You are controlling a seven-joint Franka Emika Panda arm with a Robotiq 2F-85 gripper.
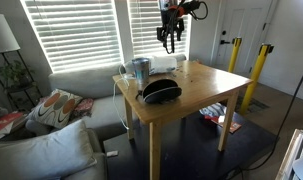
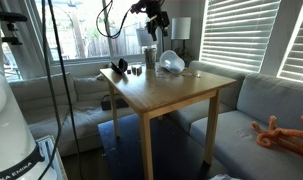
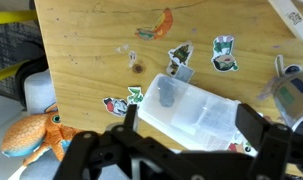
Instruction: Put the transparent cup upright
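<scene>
Wrist view, from the left: an orange octopus toy (image 3: 36, 135) sits off the table (image 3: 91, 50) edge. Mid-frame, the clear cup (image 3: 191, 112) is lying on its side on the wood, among some stickers. The gripper (image 3: 191, 128) hangs above it, spread wide with nothing in it and not touching the cup. A grey cup (image 3: 291, 90) stands near the clear cup at the far right.
</scene>
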